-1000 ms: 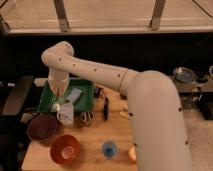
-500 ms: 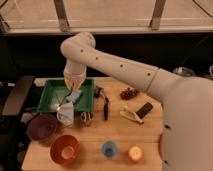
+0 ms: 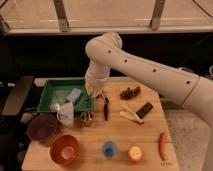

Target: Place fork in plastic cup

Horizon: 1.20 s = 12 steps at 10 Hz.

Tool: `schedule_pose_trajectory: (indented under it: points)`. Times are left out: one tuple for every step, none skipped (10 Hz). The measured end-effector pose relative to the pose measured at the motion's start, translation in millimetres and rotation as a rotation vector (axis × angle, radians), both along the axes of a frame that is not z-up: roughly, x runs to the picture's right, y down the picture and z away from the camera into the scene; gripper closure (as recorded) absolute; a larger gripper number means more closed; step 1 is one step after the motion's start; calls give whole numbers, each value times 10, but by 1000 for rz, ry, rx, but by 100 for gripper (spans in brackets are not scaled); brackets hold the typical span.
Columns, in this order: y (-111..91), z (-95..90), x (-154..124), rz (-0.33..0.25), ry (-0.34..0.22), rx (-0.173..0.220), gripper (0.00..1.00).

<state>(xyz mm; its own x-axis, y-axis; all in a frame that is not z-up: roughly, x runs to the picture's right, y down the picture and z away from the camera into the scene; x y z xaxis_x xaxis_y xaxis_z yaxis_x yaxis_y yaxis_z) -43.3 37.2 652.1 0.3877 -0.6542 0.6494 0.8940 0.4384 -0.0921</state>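
A pair of silver-grey scissors (image 3: 87, 116) lies on the wooden table just right of the white mug, its far end toward the green tray's right rim. Near the front edge, at the middle, stands the small blue plastic cup (image 3: 109, 148). My white arm reaches in from the right and bends down to the gripper (image 3: 94, 91). The gripper hangs shut over the tray's right rim, above and behind the scissors. A thin utensil shows between its fingers.
A green tray (image 3: 50, 89) holds small items. Near it are a white mug (image 3: 65, 114), a maroon bowl (image 3: 42, 127) and a red-orange bowl (image 3: 65, 149). A black-handled utensil (image 3: 106, 107), grapes (image 3: 130, 92), a banana (image 3: 131, 116), a black block (image 3: 145, 110), an orange fruit (image 3: 135, 153) and a red sausage-shaped item (image 3: 162, 142) lie to the right.
The arm has swung right and its elbow has risen. The gripper has moved from over the tray's middle to its right rim. The table's objects have stayed put.
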Motion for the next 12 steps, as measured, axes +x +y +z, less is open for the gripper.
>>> schedule_pose_trajectory:
  points:
    - [176, -69, 111, 5, 27, -44, 100]
    - [358, -104, 255, 10, 48, -95, 100]
    - [521, -82, 398, 27, 65, -141, 100]
    - [646, -40, 534, 52, 86, -177, 100]
    - [659, -34, 545, 57, 87, -182, 100]
    - [657, -29, 520, 55, 84, -180, 100]
    - [655, -30, 531, 57, 85, -180, 100]
    - [649, -27, 538, 60, 86, -179, 100]
    - [635, -23, 524, 59, 80, -179, 100]
    - [572, -18, 522, 43, 53, -182, 100]
    - [491, -25, 546, 31, 25, -184, 100]
    - [452, -39, 606, 26, 8, -191, 100]
